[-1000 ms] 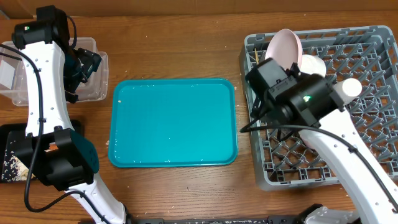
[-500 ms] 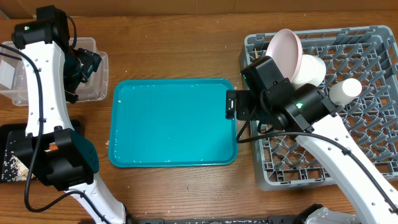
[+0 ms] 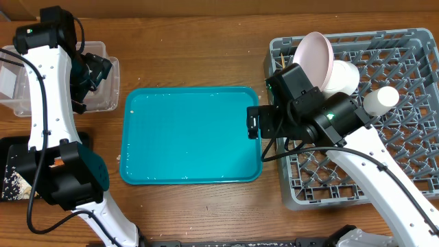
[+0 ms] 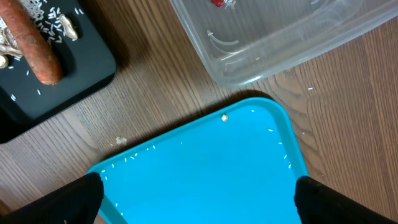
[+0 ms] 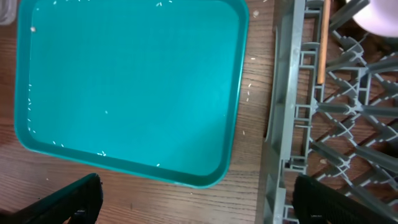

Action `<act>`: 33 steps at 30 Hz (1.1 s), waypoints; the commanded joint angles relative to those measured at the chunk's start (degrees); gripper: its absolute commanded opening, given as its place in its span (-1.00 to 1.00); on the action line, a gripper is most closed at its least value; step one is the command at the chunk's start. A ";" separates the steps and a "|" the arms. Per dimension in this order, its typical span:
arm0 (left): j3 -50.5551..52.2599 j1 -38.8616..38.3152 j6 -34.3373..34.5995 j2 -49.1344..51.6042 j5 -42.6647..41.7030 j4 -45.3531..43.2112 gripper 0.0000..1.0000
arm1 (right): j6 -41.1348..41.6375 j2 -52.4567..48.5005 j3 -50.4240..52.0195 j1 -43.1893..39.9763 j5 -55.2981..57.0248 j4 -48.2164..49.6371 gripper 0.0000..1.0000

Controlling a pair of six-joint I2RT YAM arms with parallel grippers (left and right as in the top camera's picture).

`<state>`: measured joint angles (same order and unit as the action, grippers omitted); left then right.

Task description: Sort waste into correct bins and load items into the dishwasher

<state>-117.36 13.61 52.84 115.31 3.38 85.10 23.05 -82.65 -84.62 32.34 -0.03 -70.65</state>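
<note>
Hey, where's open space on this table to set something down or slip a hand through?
The teal tray is bare except for stray rice grains. Open wood lies beyond it, toward the far edge, and in front of it. Crowded: the dish rack's far-left corner, holding plate, bowl and cup, and the black tray with the sausage and scraps.

The black tray [image 4: 87, 65] is cut off at left.
</note>
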 commanded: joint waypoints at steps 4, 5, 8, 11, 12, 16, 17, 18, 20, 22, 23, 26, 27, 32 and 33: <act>0.31 -0.13 1.20 -1.70 0.02 0.07 1.00 | -1.03 1.20 0.20 0.15 -0.15 -1.18 1.00; 0.31 -0.13 1.20 -1.70 0.02 0.09 0.99 | -1.03 1.16 0.24 0.13 -0.13 -1.03 1.00; 0.31 -0.13 1.20 -1.70 0.02 0.07 1.00 | -2.36 0.94 0.31 0.11 -0.31 -0.87 1.00; 0.31 -0.13 1.20 -1.70 0.00 0.09 1.00 | -6.78 1.29 0.31 0.11 -0.33 0.63 1.00; 0.31 -0.13 1.20 -1.70 0.00 0.09 1.00 | -8.59 1.64 0.31 0.07 -0.33 1.46 1.00; 0.31 -0.13 1.20 -1.70 0.00 0.07 1.00 | -14.25 4.20 0.31 -0.07 -0.33 5.55 1.00; 0.31 -0.13 1.20 -1.70 0.02 0.07 1.00 | -14.69 4.98 0.31 -0.35 -0.28 6.29 1.00; 0.31 -0.13 1.20 -1.70 0.02 0.07 1.00 | -14.82 5.79 0.31 -0.81 -0.31 6.73 1.00; 0.31 -0.13 1.20 -1.70 0.02 0.07 0.99 | -14.78 7.45 0.31 -2.27 -0.63 7.21 1.00; 0.31 -0.13 1.20 -1.70 0.00 0.07 0.99 | -14.80 9.09 0.31 -4.35 -1.73 7.15 1.00; 0.31 -0.13 1.20 -1.70 0.02 0.07 1.00 | -14.80 9.81 0.37 -5.44 -2.34 7.17 1.00; 0.31 -0.13 1.20 -1.70 0.02 0.07 1.00 | -14.93 12.22 1.51 -9.20 -4.96 7.30 1.00; 0.31 -0.13 1.20 -1.70 0.02 0.07 1.00 | -15.47 13.09 2.23 -10.32 -6.10 7.58 1.00; 0.31 -0.13 1.20 -1.70 0.02 0.07 1.00 | -18.99 20.57 10.73 -17.11 -11.72 15.30 1.00; 0.31 -0.13 1.20 -1.70 0.00 0.07 1.00 | -18.99 22.27 13.11 -18.08 -12.20 17.79 1.00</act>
<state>-117.36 13.61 52.84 115.31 3.36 85.10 6.35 -64.93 -76.66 17.06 -8.03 -56.77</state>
